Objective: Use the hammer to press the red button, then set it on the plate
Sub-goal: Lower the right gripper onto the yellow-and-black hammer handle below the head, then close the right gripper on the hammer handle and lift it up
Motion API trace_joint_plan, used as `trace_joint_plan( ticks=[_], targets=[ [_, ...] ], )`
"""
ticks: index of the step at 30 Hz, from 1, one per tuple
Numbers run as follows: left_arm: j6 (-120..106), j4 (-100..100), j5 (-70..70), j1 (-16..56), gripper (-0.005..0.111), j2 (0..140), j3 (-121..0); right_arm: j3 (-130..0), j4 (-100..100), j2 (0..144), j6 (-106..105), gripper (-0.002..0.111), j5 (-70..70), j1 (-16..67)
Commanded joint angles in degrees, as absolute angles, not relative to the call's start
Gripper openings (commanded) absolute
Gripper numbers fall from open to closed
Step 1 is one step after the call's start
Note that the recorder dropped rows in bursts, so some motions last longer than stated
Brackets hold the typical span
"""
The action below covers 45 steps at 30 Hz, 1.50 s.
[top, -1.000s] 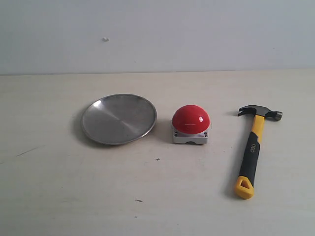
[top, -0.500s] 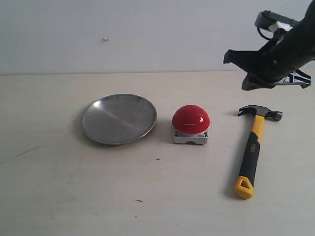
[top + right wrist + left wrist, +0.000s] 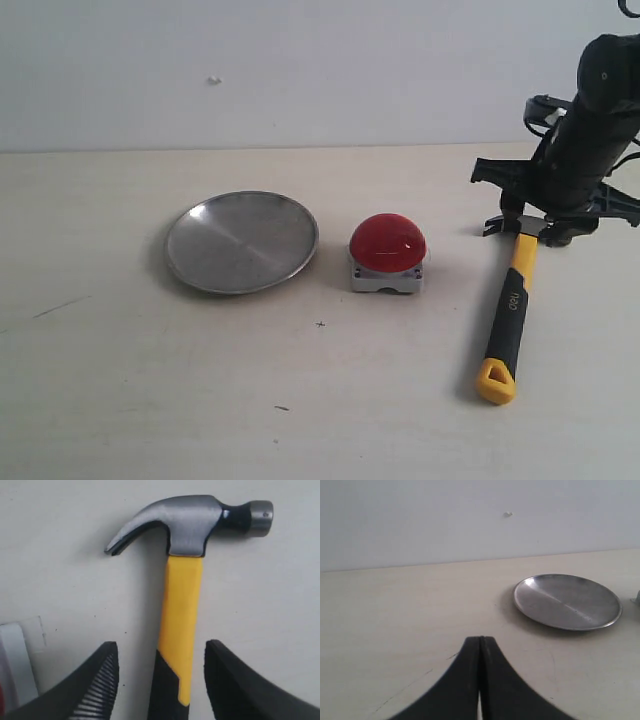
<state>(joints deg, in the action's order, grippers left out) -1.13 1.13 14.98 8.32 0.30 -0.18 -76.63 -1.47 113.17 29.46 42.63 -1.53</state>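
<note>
Right pincer (image 3: 540, 212) has come down from higher up and now hangs low over the hammer (image 3: 512, 300). Its jaws are spread wide astride the yellow handle just below the steel head, not yet closed on it. This looks like the approach to the grasp, with the button press still ahead. Earlier no arm was in sight. The plate (image 3: 242, 242), farthest from this pincer, and the red button (image 3: 388, 243), nearer, lie unmoved. The left pincer (image 3: 480, 680) is pinched closed on nothing.

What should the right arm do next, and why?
Probably lower the right gripper and close on the hammer. Its fingers stand open on either side of the handle just below the head, and the hammer lies flat on the table, not yet gripped.
</note>
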Motion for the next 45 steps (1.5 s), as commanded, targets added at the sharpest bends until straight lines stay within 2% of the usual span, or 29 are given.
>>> trace_joint_plan(
  ticks=[1,13,24,36,45],
  targets=[
    [-1.2,0.8,14.8,8.7,0.000,0.0,0.0,-77.0,1.9,115.5,25.3,0.054,42.1,-4.1],
    [-1.2,0.8,14.8,8.7,0.000,0.0,0.0,-82.7,3.1,121.8,24.5,0.054,47.2,-6.0],
    [-1.2,0.8,14.8,8.7,0.000,0.0,0.0,-85.1,3.1,125.3,24.6,0.054,45.4,-6.0],
    [-1.2,0.8,14.8,8.7,0.000,0.0,0.0,-85.1,2.7,125.9,25.6,0.048,44.9,-6.0],
    [-1.2,0.8,14.8,8.7,0.000,0.0,0.0,-85.1,0.0,125.9,25.6,0.028,46.7,-6.0]
  ],
)
